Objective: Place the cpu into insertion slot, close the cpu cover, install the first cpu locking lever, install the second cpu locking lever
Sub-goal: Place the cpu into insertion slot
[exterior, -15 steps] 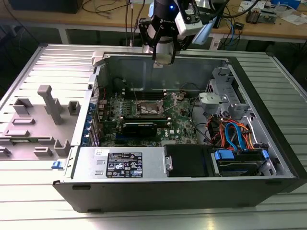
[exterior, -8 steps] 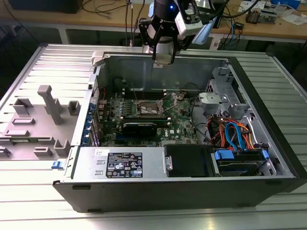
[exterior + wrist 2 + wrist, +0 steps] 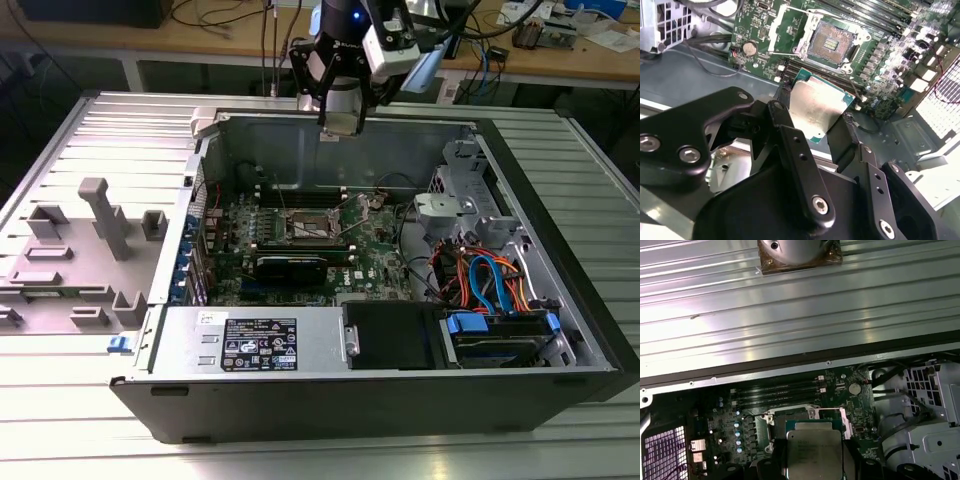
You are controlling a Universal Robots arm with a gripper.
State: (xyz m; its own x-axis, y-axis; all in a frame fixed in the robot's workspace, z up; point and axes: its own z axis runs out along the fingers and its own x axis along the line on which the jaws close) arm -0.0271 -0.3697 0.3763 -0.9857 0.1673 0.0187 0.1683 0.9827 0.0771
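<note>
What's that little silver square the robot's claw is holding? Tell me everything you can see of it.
The small flat square chip with a matte silver-grey metal top has a thin green rim. It is pinched at two opposite edges between the black gripper's fingers, metal face toward the wrist cameras. It hangs in the air above the green circuit board, apart from the uncovered square socket.

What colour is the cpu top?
Silver-grey cpu with a green edge; best in the second wrist view.
</note>
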